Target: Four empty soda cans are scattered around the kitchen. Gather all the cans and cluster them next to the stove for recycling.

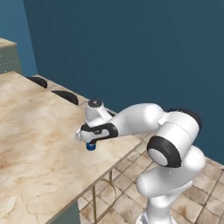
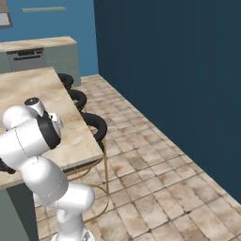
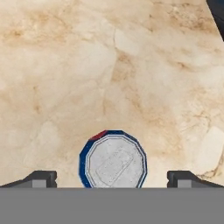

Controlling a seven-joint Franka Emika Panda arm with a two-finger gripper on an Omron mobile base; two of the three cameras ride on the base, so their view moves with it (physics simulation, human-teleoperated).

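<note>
soda can [image 3: 113,160] (blue) upright on marble counter [image 3: 131,65], between spread gripper [image 3: 113,178] fingers.

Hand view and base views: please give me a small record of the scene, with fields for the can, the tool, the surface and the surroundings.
can: blue soda can with silver top, upright on the counter
tool: tool open, directly above the can, a fingertip on each side, no contact visible
surface: beige marble counter, can stands near its edge
surroundings: black stools along the counter edge, tiled floor, dark blue wall
stove: cannot tell from these views
</note>
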